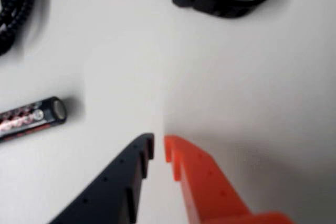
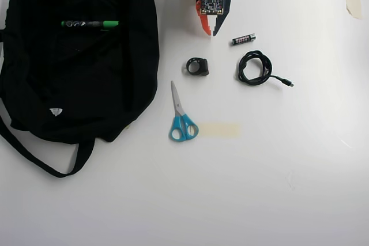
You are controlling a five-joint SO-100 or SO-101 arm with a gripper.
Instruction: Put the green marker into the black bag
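Well, slim green marker (image 2: pixel 90 24) atop soft black bag (image 2: pixel 34 90)

Green marker (image 2: pixel 90 24) flat, crosswise on black bag (image 2: pixel 75 84).

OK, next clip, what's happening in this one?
Nothing is being handled right now. The gripper sits near the top edge of the overhead view, jaws nearly closed and empty, above a small black ring-shaped object. The green marker lies on the black bag at the left; whether it is inside cannot be told. Scissors, a battery and a coiled cable lie untouched on the table.
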